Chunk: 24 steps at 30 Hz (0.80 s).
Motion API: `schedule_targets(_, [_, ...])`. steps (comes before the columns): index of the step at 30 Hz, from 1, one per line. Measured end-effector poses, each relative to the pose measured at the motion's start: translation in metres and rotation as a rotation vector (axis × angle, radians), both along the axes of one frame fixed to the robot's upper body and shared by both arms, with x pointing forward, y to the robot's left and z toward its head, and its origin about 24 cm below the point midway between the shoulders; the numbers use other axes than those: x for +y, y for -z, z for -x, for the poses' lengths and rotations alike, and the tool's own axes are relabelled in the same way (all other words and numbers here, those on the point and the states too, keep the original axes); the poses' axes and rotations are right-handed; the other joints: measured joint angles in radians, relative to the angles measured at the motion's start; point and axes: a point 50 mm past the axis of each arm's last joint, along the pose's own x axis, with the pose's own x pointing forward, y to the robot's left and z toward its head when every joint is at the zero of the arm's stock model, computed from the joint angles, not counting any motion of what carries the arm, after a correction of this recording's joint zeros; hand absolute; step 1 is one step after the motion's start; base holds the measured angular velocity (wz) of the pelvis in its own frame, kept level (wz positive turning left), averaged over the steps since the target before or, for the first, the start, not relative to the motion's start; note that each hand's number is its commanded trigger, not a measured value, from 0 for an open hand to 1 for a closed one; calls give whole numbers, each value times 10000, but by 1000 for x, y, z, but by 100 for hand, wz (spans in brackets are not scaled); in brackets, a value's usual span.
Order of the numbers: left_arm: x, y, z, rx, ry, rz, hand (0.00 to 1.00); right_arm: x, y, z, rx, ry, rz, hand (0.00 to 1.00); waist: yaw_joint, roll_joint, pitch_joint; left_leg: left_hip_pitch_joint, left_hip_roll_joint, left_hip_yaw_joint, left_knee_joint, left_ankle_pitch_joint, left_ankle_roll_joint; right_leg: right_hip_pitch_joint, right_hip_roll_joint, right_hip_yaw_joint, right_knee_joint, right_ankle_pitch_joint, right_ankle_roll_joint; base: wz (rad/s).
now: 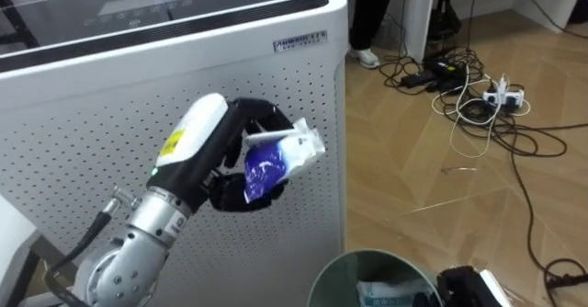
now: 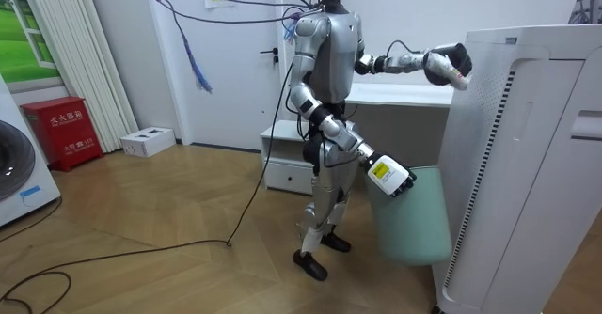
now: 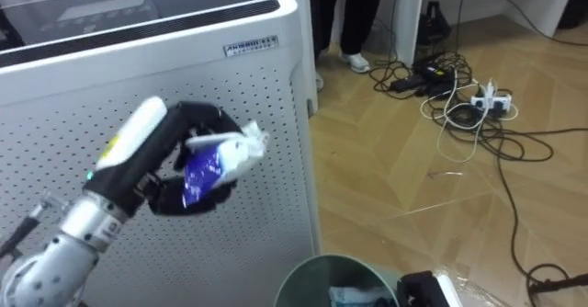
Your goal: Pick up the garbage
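Observation:
My left hand (image 1: 225,195) is raised in front of a white perforated appliance (image 1: 110,77), its dark fingers curled round a crumpled blue and white packet (image 1: 276,160). In the room view that hand (image 2: 450,65) is held out at shoulder height beside the appliance (image 2: 527,164). Below it my right hand holds a round pale green bin (image 1: 333,275) with some white and blue rubbish inside. My right hand (image 1: 469,287) shows as a dark shape at the bin's right rim; its fingers are hidden. In the room view I stand upright, with the bin (image 2: 419,225) between me and the appliance.
Tangled cables and a power strip (image 1: 478,96) lie on the wooden floor to the right. A person's legs (image 1: 367,13) stand at the top behind the appliance. In the room view, a low white cabinet (image 2: 287,159) is behind me.

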Motion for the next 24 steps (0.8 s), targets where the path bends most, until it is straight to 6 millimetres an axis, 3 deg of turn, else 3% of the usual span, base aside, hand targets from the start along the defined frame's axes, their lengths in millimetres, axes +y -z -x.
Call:
schedule_targets(3, [-9, 10, 6, 456, 434, -80, 100, 2, -1, -1, -70, 31, -32, 100, 24, -111, -4, 6, -9, 47, -1, -1, 0, -12, -9, 43, -9, 4, 0, -4])
schedule_targets(17, [-18, 54, 25, 2266, 748, 360, 100, 17, -20, -16, -1178, -499, -324, 100, -38, -129, 38, -82, 19, 129, 9, 0, 2, -168, 18, 204, 52, 25, -18, -3])
schedule_targets(20, [-23, 70, 28, 2861, 932, 274, 100, 23, -25, -25, -1473, -681, -422, 100, -100, -188, 176, -150, 34, 187, 11, 1, 2, -292, 22, 255, 112, 24, -18, -5])
schedule_targets(24, [-27, 89, 30, 3537, 867, -35, 100, 31, -27, -26, -1758, -805, -705, 100, -126, -304, 255, -302, 46, 262, 10, 1, 2, -457, 31, 280, 135, 24, -18, -2])
